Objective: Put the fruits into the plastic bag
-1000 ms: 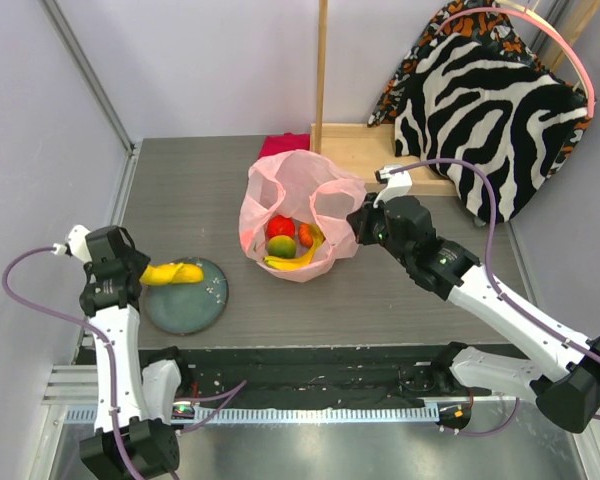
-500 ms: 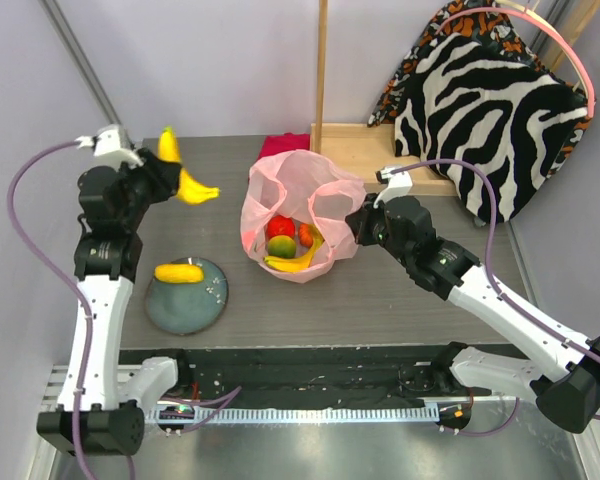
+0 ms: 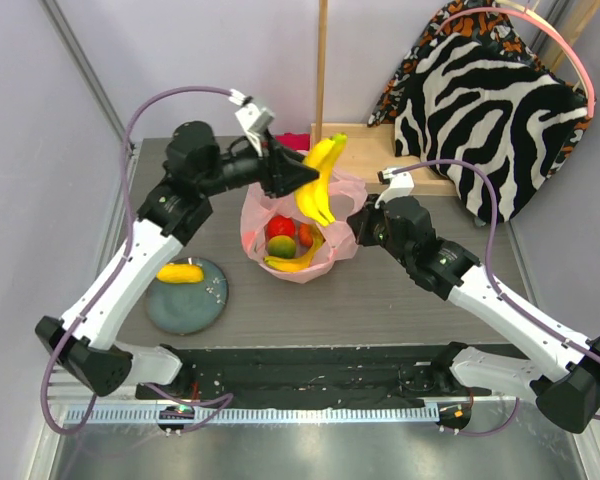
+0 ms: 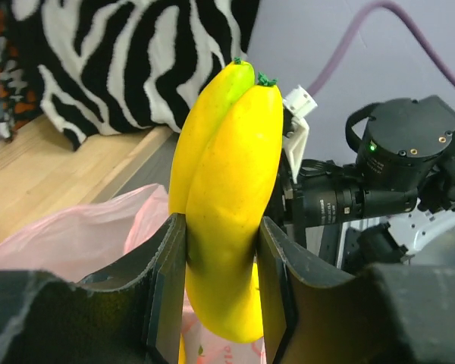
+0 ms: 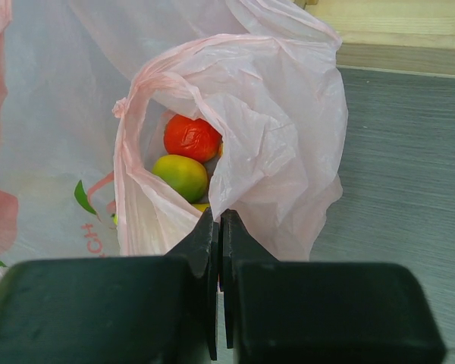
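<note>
Tabletop (image 3: 400, 300): plate (image 3: 195, 308), zebra cushion (image 3: 480, 120), bag (image 3: 252, 225), bananas (image 3: 320, 185)

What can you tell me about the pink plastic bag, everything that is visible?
The plastic bag is thin, translucent pink film, crumpled, with darker prints. It sits on the table, mouth open upward. Inside lie a red fruit, a green fruit, an orange fruit and a banana. The right gripper, shut, pinches its edge.

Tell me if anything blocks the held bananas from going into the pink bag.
Nothing visible does. The left gripper holds the bananas above the plastic bag; the right gripper pinches its rim, mouth open, red fruit lying low inside.
</note>
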### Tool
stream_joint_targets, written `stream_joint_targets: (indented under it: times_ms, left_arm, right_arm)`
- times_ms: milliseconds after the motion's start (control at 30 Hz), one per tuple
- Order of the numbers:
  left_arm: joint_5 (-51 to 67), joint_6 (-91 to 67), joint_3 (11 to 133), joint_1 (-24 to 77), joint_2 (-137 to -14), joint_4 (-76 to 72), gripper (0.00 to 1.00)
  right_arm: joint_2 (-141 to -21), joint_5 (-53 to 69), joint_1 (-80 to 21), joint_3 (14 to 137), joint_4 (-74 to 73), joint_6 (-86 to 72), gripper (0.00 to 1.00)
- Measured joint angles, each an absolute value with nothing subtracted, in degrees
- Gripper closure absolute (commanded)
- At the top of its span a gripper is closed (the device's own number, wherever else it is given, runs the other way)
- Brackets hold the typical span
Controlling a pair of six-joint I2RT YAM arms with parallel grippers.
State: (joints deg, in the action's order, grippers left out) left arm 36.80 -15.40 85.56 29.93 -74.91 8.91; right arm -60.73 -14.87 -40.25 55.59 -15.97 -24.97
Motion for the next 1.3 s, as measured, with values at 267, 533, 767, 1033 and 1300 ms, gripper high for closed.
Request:
stream_joint_targets:
  times_ms: [267, 533, 767, 1033, 1300]
  left_arm:
    - [24.6, -1.4, 91.9, 35.9, -84.1, 23.2, 1.00]
    - [11.1, 5.5, 89.5, 35.9, -84.7, 30.2, 1.00]
    - [1.3, 7.6, 87.7, 35.9, -85.3, 32.5, 1.00]
    - [-0.1, 7.4, 85.4, 40.2, -90.8, 34.6, 1.00]
    - [4.3, -0.4, 81.7, 40.7, -96.2, 33.2, 1.00]
  right_arm:
    - [-60.3, -15.2, -40.2, 55.6, -16.9, -25.7, 0.99]
    - [-59.8, -15.5, -40.2, 55.6, -17.5, -25.9, 0.99]
    - [-59.9, -15.6, -40.2, 55.6, -17.7, -25.9, 0.99]
    - [-60.5, -15.7, -40.2, 55.6, -17.8, -25.9, 0.99]
    - [-60.5, -15.8, -40.2, 55.6, -18.0, -25.9, 0.99]
